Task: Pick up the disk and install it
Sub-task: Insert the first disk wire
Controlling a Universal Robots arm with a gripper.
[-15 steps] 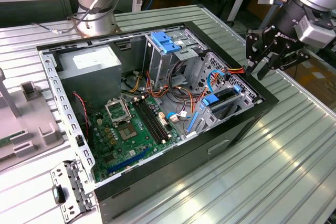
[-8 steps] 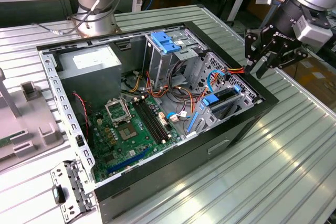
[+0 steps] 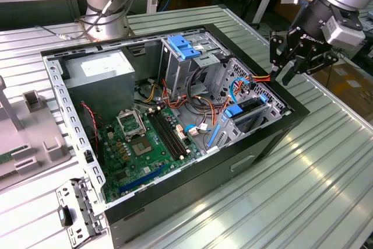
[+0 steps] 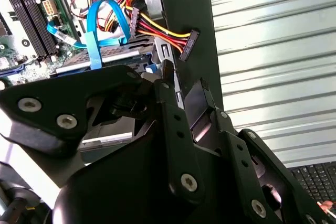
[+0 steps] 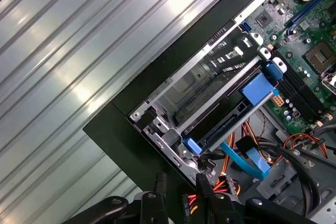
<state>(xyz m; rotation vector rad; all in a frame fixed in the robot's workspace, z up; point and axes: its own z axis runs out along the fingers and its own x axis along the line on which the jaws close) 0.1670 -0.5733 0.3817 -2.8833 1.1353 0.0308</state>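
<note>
An open black computer case (image 3: 265, 138) lies on a ribbed metal bench (image 3: 326, 179), its green motherboard (image 3: 140, 144) exposed. The disk (image 3: 247, 112), flat with blue plastic rails, sits in a grey metal bay at the case's corner on the exterior view's right. The black end effector (image 3: 291, 62) hangs just above that corner's rim, beside red and yellow cables (image 4: 152, 24); its fingers are partly apart. Bare bench lies beyond that rim.
</note>
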